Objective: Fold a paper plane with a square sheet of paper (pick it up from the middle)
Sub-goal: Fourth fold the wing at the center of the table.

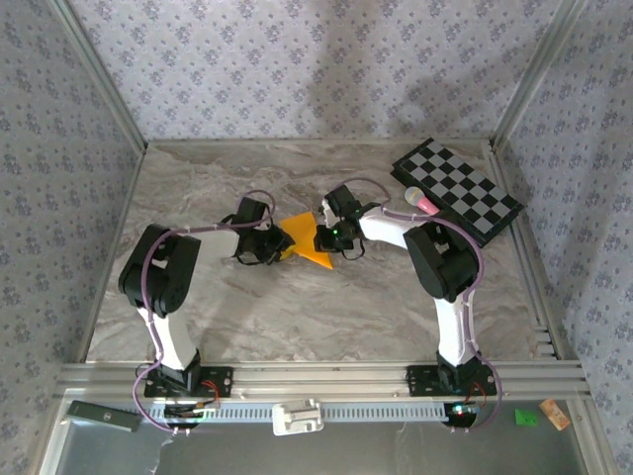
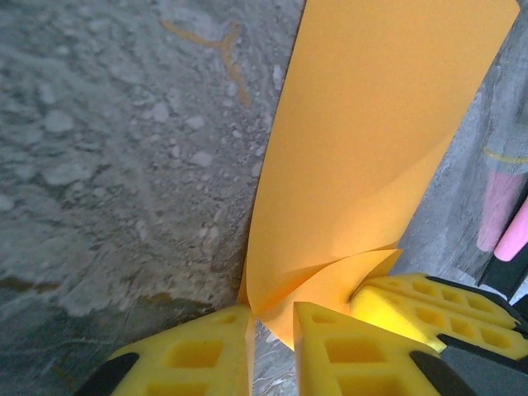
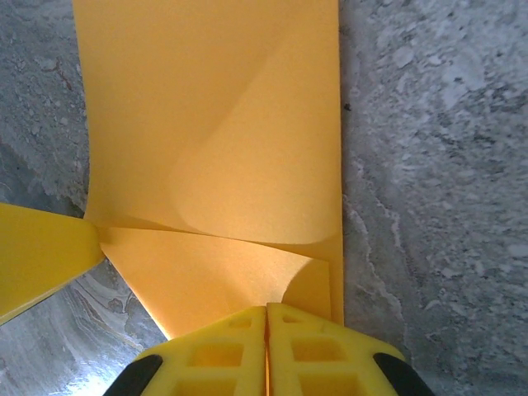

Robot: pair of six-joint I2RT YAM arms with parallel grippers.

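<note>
I can't read a single word or number from where I stand. Just below the aluminium rail [image 1: 326,374], a green tag [image 1: 526,418], an orange tag [image 1: 556,414] and a dark strip [image 1: 104,417] are too small to make out.
</note>
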